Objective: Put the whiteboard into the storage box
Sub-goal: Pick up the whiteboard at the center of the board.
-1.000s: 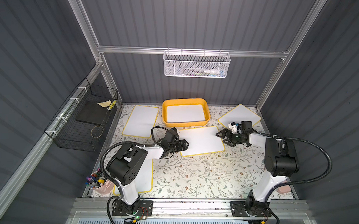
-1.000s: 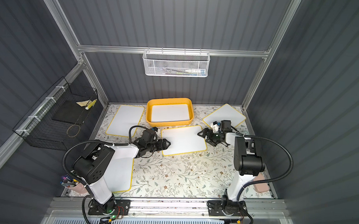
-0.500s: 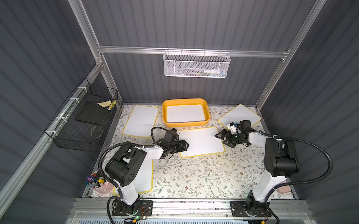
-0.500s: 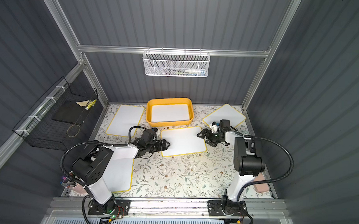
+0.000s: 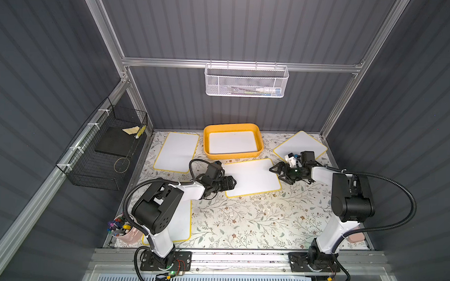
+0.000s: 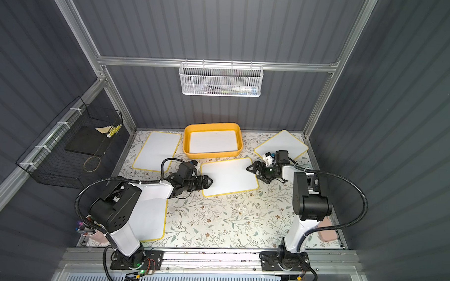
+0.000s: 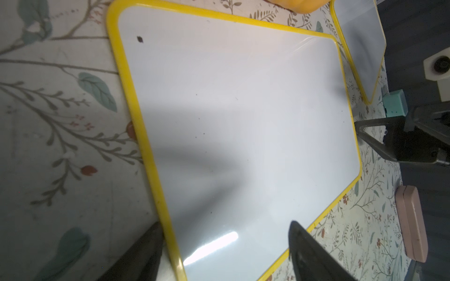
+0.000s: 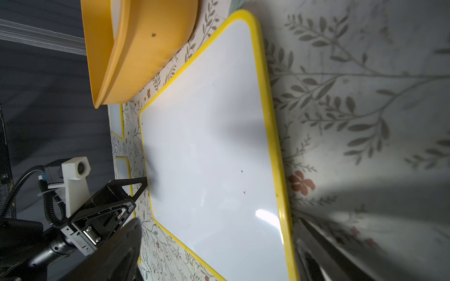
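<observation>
— Grey ribbed walls close in a table [image 5: 254,224] covered with a flowered cloth. Where is the whiteboard?

— The whiteboard [image 5: 252,176] lies flat on the cloth near the middle of the table, a little askew. It is just in front of the storage box [image 5: 233,155] and outside it. The box stands at the middle of the table's back edge.

— Anything in the box?

— Yes, the board in the box [image 5: 233,142] lies flat on its floor.

— And the grippers?

— The left gripper [image 5: 232,183] is low at the whiteboard's left short edge, jaws apart. In the left wrist view one of its fingers [image 7: 143,258] sits outside the yellow frame, and the board's end lies between the two. I cannot tell whether either touches it.

— The other side?

— The right gripper [image 5: 274,172] sits at the opposite short edge, jaws wide apart, holding nothing. Its tips come close to the frame.

— More boards?

— Three. The back-left board [image 5: 177,151] lies beside the box. The back-right board [image 5: 299,142] is turned cornerwise by the back right corner. The front-left board [image 5: 183,222] is partly under the left arm.

— What else?

— A white mesh basket [image 5: 246,81] hangs on the back wall and a black wire basket [image 5: 102,152] on the left wall. A pink cup [image 5: 126,234] of markers stands at the front left corner. A pink eraser [image 7: 411,223] lies by the table's right edge.
</observation>
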{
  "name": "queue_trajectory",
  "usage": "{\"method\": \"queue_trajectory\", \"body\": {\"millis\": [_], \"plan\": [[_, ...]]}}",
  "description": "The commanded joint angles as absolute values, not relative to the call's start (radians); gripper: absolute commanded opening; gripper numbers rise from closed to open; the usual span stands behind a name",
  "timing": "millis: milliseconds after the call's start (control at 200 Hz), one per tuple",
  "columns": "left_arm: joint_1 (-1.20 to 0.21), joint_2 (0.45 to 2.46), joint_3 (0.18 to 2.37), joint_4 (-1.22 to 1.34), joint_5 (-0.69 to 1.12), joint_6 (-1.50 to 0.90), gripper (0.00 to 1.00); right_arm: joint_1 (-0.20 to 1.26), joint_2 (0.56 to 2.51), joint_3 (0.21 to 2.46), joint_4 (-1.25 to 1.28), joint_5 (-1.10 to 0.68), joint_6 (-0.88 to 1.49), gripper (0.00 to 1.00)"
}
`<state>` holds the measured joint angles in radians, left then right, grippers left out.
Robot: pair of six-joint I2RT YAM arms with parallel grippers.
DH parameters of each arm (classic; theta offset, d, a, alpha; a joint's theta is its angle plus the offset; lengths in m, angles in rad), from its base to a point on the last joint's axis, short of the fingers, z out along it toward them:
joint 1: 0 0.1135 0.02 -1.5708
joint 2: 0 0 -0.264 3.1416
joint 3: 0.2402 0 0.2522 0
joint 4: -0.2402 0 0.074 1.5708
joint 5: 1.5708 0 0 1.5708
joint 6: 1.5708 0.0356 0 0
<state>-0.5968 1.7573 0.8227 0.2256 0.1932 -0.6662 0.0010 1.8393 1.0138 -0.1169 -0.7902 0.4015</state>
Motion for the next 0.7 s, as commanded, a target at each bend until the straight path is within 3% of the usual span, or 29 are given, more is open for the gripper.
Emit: {"method": "queue_trajectory", "body": {"millis": [0, 696], "plan": [[-0.670, 1.870, 0.771, 0.123, 0.403, -0.706, 0.81, 0.094, 1.806, 0.989, -0.136, -1.211, 0.478, 0.95], [-0.670, 1.895, 0.777, 0.164, 0.439, -0.718, 0.81, 0.115, 1.753, 0.916, 0.070, -1.308, 0.629, 0.95]]}}
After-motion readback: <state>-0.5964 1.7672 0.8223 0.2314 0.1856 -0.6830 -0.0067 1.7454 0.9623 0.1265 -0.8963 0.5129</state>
